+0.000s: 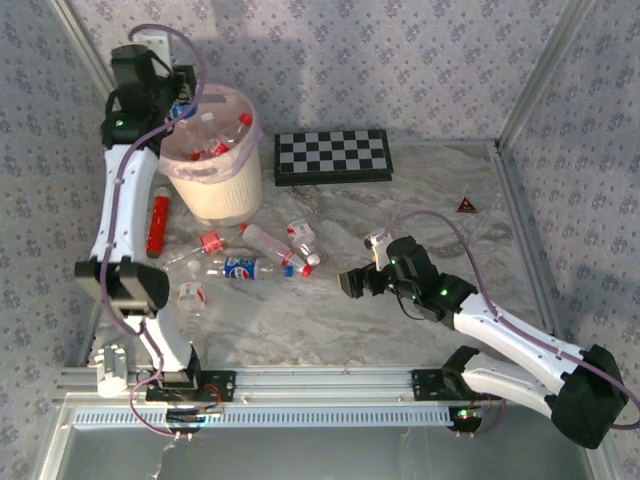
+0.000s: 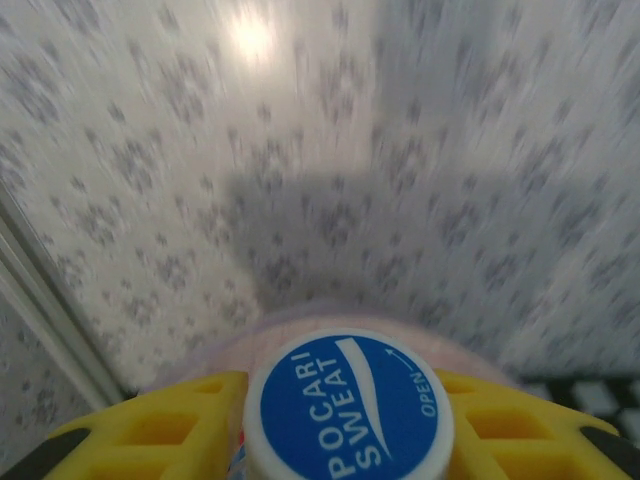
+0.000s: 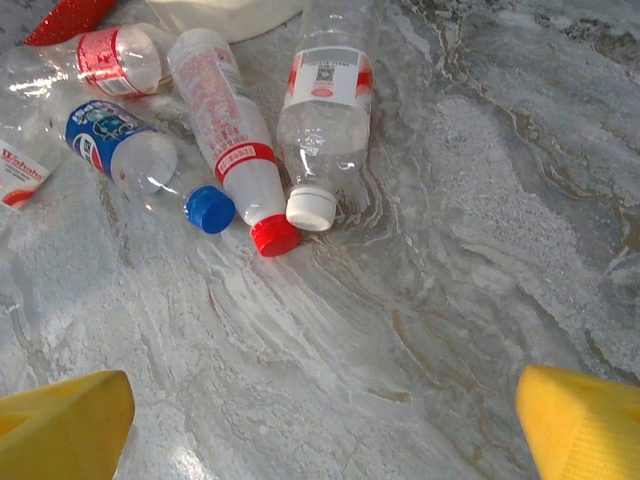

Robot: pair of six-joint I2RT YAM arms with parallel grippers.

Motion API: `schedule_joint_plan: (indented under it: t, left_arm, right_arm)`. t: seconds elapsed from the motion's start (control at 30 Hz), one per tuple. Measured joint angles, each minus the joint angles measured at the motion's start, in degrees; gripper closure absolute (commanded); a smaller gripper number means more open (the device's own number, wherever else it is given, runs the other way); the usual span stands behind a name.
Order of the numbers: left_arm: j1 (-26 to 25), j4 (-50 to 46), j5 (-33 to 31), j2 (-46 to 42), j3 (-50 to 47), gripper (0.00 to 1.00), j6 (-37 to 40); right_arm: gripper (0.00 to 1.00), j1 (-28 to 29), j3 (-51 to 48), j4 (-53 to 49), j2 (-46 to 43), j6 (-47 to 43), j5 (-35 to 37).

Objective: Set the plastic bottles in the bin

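Left gripper (image 1: 182, 104) clamped on blue-capped bottle (image 2: 348, 405) above bin (image 1: 215, 190), far-left corner of table (image 1: 440, 210), for drop; right gripper (image 3: 325, 420) spread apart, facing loose bottles (image 3: 325, 120) for next pick

Blue cap (image 2: 348, 408): "POCARI SWEAT" in white capitals, with "OPEN" beside a curved arrow. Blue-label bottle (image 1: 250, 268) lying on the worktop (image 1: 420, 290): "pepsi" wordmark with globe logo. Red-label bottles (image 3: 325, 110): print too small to read.

Clear, glossy plastic bottles (image 3: 322, 130) lie on a polished, marble-veined bench (image 3: 470, 260); a translucent pink bag (image 1: 205, 168) lines the ribbed cream bin (image 1: 222, 198).
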Motion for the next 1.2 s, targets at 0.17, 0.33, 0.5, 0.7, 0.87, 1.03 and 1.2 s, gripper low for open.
schedule_joint_plan:
  t: [0.17, 0.33, 0.5, 0.7, 0.87, 1.03, 1.2]
  left_arm:
    - [0.02, -8.59, -0.22, 8.63, 5.97, 1.0, 5.9]
    - [0.02, -15.13, 0.31, 12.15, 9.35, 1.0, 8.46]
    - [0.0, -17.64, 1.81, 15.15, 10.82, 0.87, 8.7]
    - [0.02, -19.58, 2.95, 20.46, 12.59, 0.52, 8.59]
    - [-0.09, -20.92, 5.11, 20.85, 15.02, 0.25, 7.06]
    - [-0.37, -21.49, 6.99, 20.31, 18.43, 0.15, 5.79]
    - [-0.37, -23.17, 7.41, 17.2, 20.15, 0.14, 5.53]
  right_arm:
    - [0.0, 0.02, -0.66, -0.13, -0.87, 0.44, -0.09]
    - [0.0, 0.02, -0.94, 0.24, 0.02, 0.61, -0.31]
    - [0.0, 0.15, -0.94, 0.37, 2.32, 0.61, -0.74]
    - [0.0, 0.63, -0.92, 0.37, 3.76, 0.85, -0.85]
    - [0.0, 0.61, -0.76, 0.13, 4.79, 1.68, -0.83]
    - [0.0, 0.57, 0.7, -0.76, 6.56, 2.99, -0.44]
    - [0.11, -0.24, 2.36, -1.11, 8.92, 5.03, -0.15]
